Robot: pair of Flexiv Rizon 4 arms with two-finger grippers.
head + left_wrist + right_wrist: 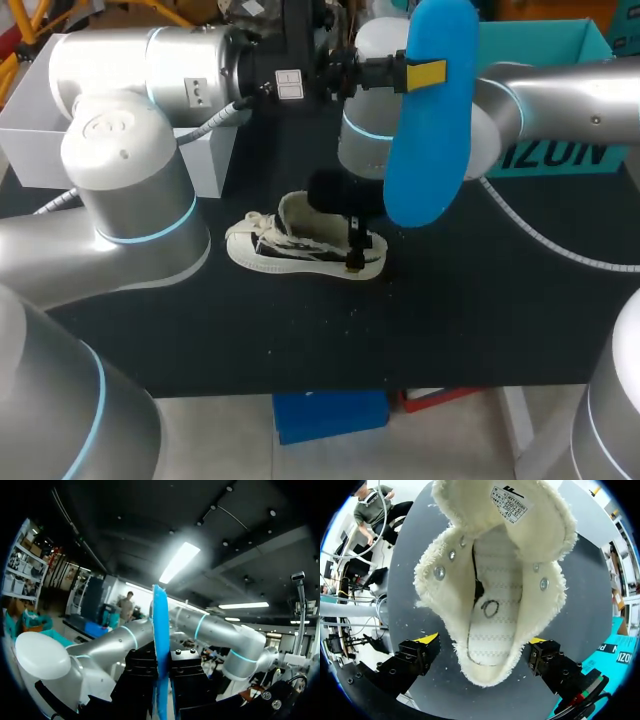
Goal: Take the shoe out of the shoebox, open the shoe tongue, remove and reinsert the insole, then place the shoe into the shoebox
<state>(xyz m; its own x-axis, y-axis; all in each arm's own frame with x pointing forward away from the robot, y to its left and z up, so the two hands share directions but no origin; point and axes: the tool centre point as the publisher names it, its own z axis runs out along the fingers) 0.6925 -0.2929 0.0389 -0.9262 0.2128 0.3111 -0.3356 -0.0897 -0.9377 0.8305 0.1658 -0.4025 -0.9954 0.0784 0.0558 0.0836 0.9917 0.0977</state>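
Left gripper (420, 73) is clamping the blue insole (430, 150) in mid-air, standing it on end at 1 o'clock from the shoe (290, 245). Left wrist cam: black fingers (142, 680) are pinching the insole (160, 625) edge-on from both sides. The shoe is sitting on the black table (470, 330), toe pointing to 9 o'clock, tongue folded open. Right gripper (354, 245) is straddling the heel, fingers spread; one yellow tip (427, 639) is sitting clear of the shoe (495, 580). Teal shoebox (545, 35) is sitting at the table's 1 o'clock.
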